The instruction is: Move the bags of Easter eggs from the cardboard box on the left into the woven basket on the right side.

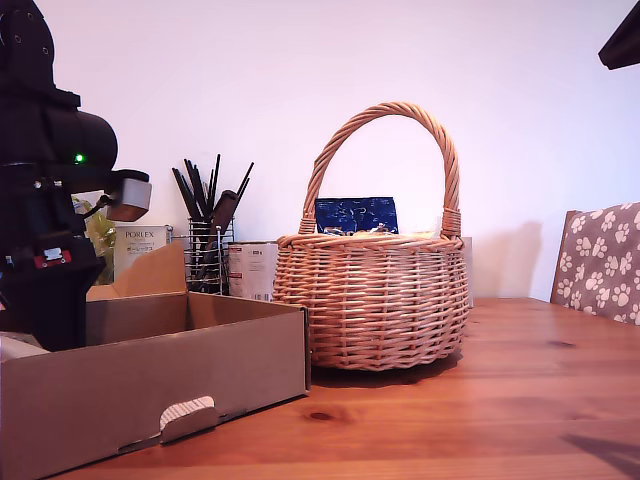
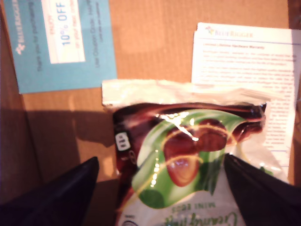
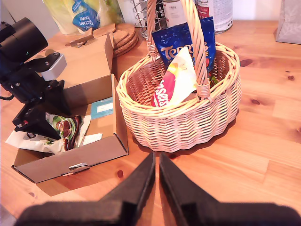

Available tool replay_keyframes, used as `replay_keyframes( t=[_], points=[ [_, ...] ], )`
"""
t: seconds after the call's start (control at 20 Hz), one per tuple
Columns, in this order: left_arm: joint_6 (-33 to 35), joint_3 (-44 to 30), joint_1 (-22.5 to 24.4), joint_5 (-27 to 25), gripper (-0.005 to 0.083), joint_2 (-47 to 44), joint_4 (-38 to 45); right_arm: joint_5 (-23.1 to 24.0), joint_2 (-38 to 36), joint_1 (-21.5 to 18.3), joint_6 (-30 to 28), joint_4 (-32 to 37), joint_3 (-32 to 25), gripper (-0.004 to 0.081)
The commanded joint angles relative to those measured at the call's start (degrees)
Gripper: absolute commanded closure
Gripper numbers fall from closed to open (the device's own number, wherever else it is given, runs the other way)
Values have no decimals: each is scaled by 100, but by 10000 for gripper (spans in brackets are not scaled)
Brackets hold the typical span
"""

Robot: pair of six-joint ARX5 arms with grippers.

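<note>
1. My first pincer (image 2: 160, 188) hangs inside the cardboard box (image 3: 101, 149), jaws apart, straddling the pale white-green mint egg bag (image 2: 188, 160) on the box floor.
2. My second pincer (image 3: 157, 174) hovers over the desk (image 3: 263, 141) near the woven basket (image 3: 188, 122), jaws together, gripping nothing.
3. A blue bag (image 3: 176, 44) and a cream-and-red bag (image 3: 176, 82) stand in the basket.

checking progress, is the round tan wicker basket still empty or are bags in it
Not empty. The round tan wicker basket holds a blue crinkly packet standing against its handle and a cream and red packet leaning beside it.
</note>
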Motion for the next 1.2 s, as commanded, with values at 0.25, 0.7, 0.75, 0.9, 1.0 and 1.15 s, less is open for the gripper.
replay_keyframes(
  t=[0.25, 0.7, 0.75, 0.9, 1.0, 1.15],
  points=[
    [2, -79, 11, -50, 688, 214, -59, -15, -7, 26, 9, 39, -79, 783],
    [-2, 704, -26, -44, 705, 125, -761, -13, -7, 26, 9, 42, -79, 783],
    [-2, 833, -33, -42, 705, 70, -846, -11, -7, 26, 7, 42, -79, 783],
    [-9, 1093, -83, -35, 748, -149, -874, 0, -7, 26, 7, 39, -79, 783],
    [-7, 1130, -96, 9, 780, -302, -872, 0, -7, 26, 7, 42, -79, 783],
    [-396, 1128, -96, 35, 617, -313, -885, 0, -7, 26, 7, 39, -79, 783]
  ],
)
